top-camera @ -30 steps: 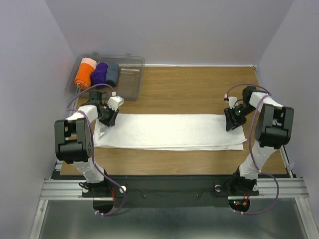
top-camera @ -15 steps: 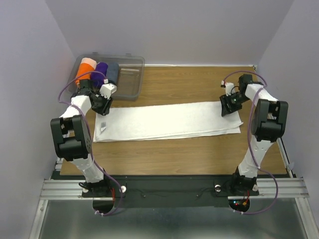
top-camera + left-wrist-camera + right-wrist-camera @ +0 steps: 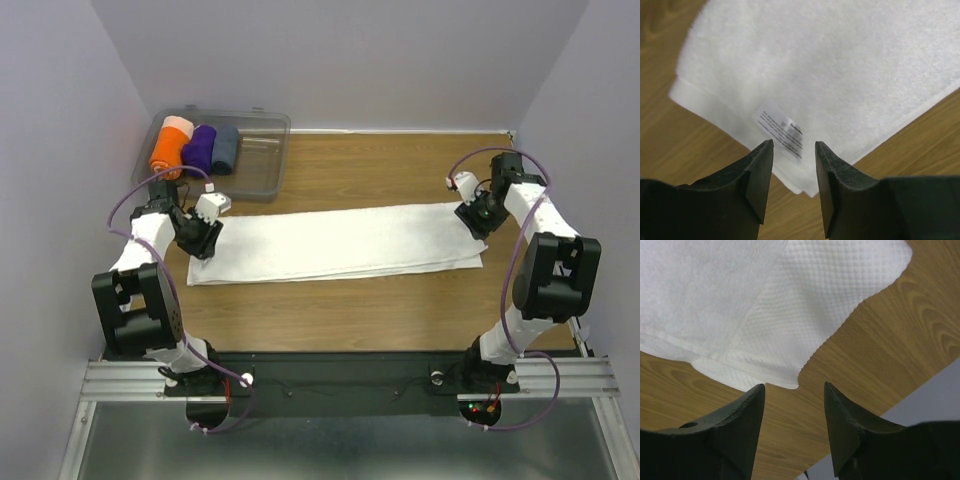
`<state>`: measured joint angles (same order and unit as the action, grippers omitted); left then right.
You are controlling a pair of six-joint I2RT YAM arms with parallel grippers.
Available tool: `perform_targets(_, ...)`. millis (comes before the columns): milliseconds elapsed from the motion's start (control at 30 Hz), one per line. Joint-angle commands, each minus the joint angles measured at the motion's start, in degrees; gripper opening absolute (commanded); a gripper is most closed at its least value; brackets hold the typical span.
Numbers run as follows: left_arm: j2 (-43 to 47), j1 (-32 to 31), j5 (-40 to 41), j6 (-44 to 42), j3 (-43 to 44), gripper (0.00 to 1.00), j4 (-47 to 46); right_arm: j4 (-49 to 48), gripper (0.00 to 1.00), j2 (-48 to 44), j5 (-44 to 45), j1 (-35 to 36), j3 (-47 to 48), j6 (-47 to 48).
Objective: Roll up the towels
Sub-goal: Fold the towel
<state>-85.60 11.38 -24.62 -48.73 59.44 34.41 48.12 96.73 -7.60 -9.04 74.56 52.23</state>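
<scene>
Where the towel [image 3: 840, 65] ends, its label [image 3: 780, 131] shows — print unreadable.

Print on towel [image 3: 840, 65] label [image 3: 780, 129] — unreadable

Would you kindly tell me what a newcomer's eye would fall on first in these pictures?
A long white towel lies flat across the wooden table, with the left fingers and the right fingers open at its two ends. In the far left corner, a clear bin holds an orange roll, a purple roll and a grey-blue roll.
</scene>
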Motion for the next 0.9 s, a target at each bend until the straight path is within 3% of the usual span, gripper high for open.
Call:
perform_targets(0,0.4,2.2,-2.7,3.2,-2.2,0.5,-0.1,-1.8,0.61,-0.7,4.2,-0.7,-0.8,7.3)
perform_targets(133,2.2,6.7,-5.3,-2.0,-0.6,0.55,3.5,-2.1,0.63,-1.8,5.2,-1.0,-2.1,10.9)
perform_targets(233,1.1,7.4,-4.7,-17.2,2.2,0.57,14.6,-2.0,0.62,-4.2,5.0,-1.7,-4.3,15.1)
perform_targets(400,4.1,7.4,-0.2,-25.1,0.8,0.61,13.8,-2.0,0.62,-6.2,1.2,-4.2,-7.7,24.9)
perform_targets(867,0.2,7.4,-3.8,-24.7,6.8,0.62,15.5,-1.8,0.61,-4.5,-4.2,-5.6,-9.1,36.3)
